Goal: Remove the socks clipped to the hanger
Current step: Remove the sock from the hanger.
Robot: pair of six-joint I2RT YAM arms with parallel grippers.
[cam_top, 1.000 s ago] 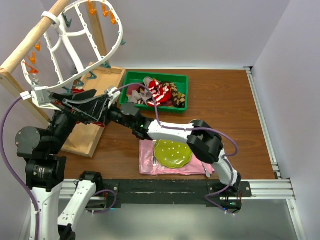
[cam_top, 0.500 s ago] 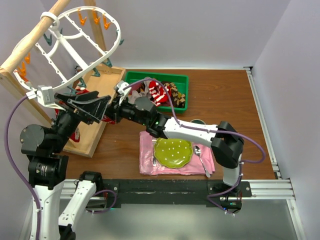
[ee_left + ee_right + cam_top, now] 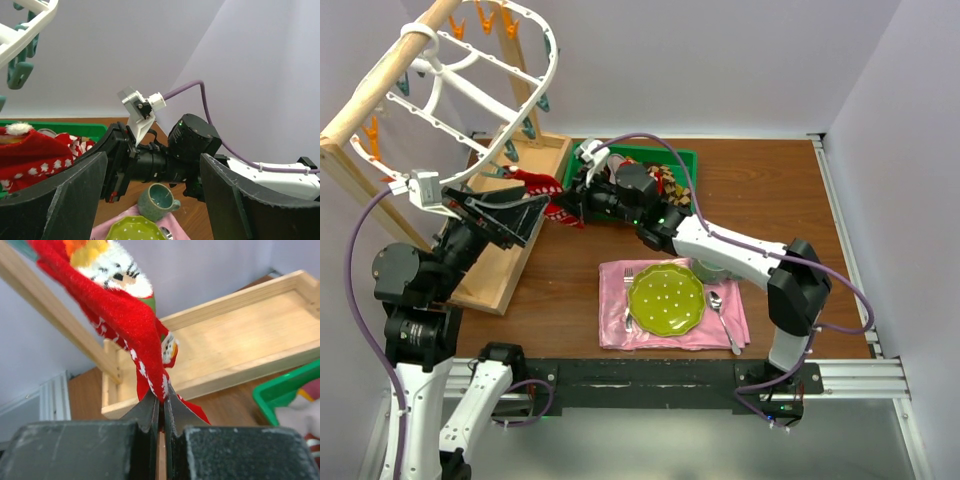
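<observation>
The red Santa-faced fabric sock (image 3: 132,320), soft, light and stretchy, hangs taut between the white plastic oval hanger (image 3: 557,58) and my right end effector (image 3: 161,409), clamped on its lower edge. I judge a hold nearer the hanger would stretch it less. My left end effector (image 3: 532,215) stands open.

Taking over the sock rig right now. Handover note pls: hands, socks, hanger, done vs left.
Left hand: open, empty, held above the wooden rack.
Right hand: shut on the tip of the red sock, which stretches up toward the hanger. Its top end looks still clipped, but I can't confirm.
Done: several socks lie in the green bin.
Left: pull the red sock free and drop it in the bin. No other sock shows on the hanger.
</observation>
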